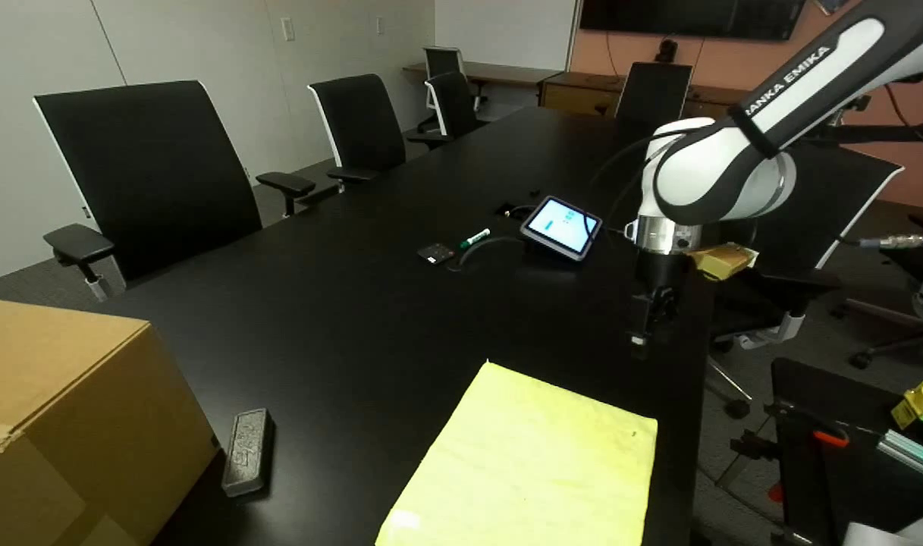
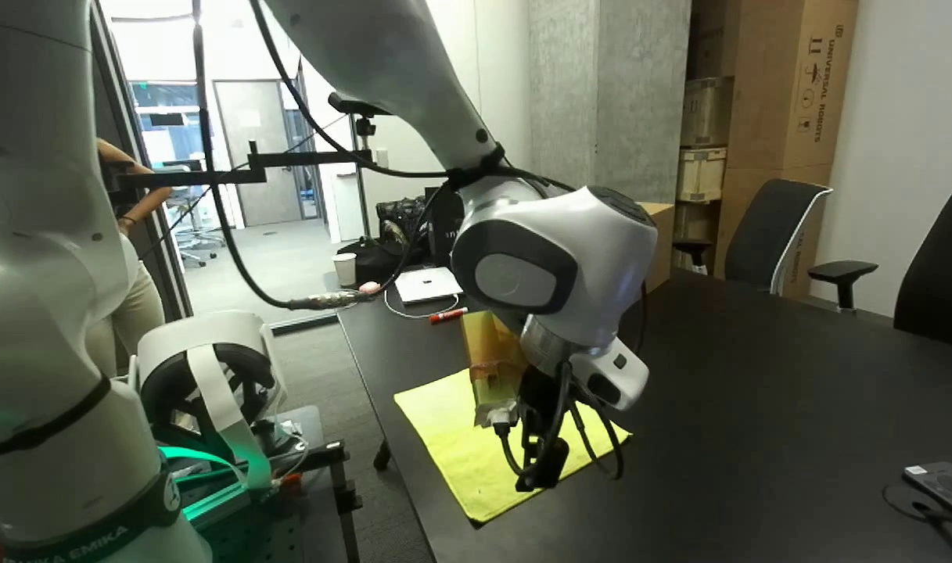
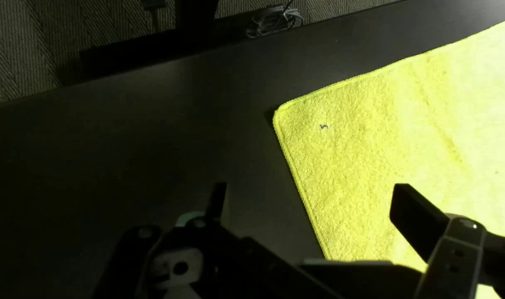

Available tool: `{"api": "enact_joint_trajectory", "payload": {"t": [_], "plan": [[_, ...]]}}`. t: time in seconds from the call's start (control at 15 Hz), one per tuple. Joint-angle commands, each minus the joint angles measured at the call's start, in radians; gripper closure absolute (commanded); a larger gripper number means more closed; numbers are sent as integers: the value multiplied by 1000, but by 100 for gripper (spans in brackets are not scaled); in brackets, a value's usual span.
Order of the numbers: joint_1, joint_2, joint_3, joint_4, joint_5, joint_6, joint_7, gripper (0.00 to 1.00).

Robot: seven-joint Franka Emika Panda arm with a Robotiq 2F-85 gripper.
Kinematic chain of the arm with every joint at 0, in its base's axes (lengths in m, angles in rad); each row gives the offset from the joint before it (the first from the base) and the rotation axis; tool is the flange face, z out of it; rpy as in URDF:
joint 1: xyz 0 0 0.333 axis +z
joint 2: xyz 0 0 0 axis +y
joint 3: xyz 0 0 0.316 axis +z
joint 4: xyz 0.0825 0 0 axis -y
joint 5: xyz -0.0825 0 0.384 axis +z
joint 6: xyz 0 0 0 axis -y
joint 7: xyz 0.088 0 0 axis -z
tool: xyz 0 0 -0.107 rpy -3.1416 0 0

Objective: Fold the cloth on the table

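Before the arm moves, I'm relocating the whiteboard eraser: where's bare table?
A bare patch of table lies between the whiteboard eraser, yellow cloth and touchscreen tablet; another, past the tablet, toward the far office chair. It's crowded around the tablet and green marker, and by the cloth, where the jaws hang.

Arm (image 1: 795, 98) says RANKA EMIKA, the front letter lost at the strap (image 1: 753, 133), and on the base (image 2: 69, 469) I get EMIKA again, word before it partly cut off. Tall carton (image 2: 792, 117) reads UNIVERSAL ROBOTS plus some symbols. Eraser (image 1: 247, 453) lettering and tablet (image 1: 563, 227) screen, can't make out tbh.
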Motion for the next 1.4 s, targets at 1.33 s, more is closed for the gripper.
{"api": "enact_joint_trajectory", "payload": {"t": [1.33], "plan": [[-109, 329, 207, 91, 47, 238, 9, 0]]}}
